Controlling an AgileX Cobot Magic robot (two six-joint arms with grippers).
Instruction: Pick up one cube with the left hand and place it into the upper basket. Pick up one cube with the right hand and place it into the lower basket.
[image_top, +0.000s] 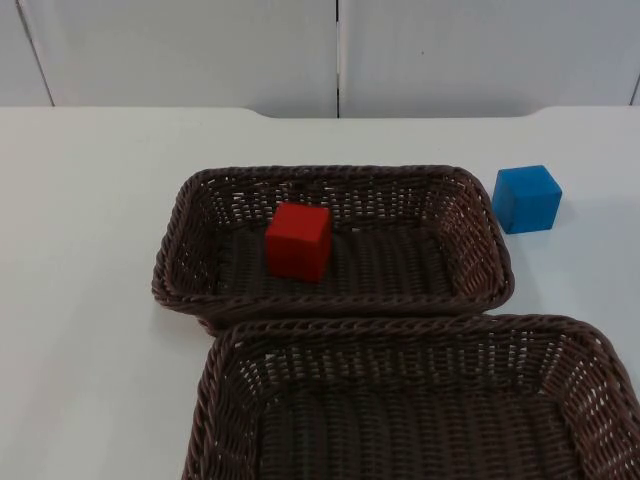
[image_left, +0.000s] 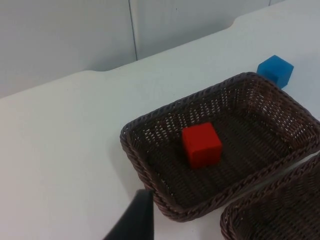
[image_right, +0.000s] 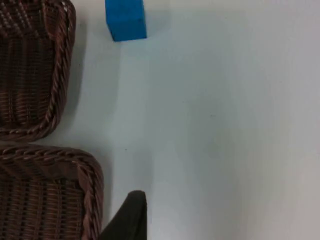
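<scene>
Left gripper and right gripper each hover above the table, apparently holding nothing

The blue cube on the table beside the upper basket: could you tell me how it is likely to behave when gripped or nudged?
The blue cube has flat faces and sharp edges, so it should slide rather than roll. Its squat, equal-sided shape makes tipping unlikely. The smooth, matte faces look rigid, probably giving parallel fingers a firm hold, though its weight cannot be judged.

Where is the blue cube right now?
In the top view the blue cube sits on the white table, just outside the upper basket at its far right corner.
</scene>
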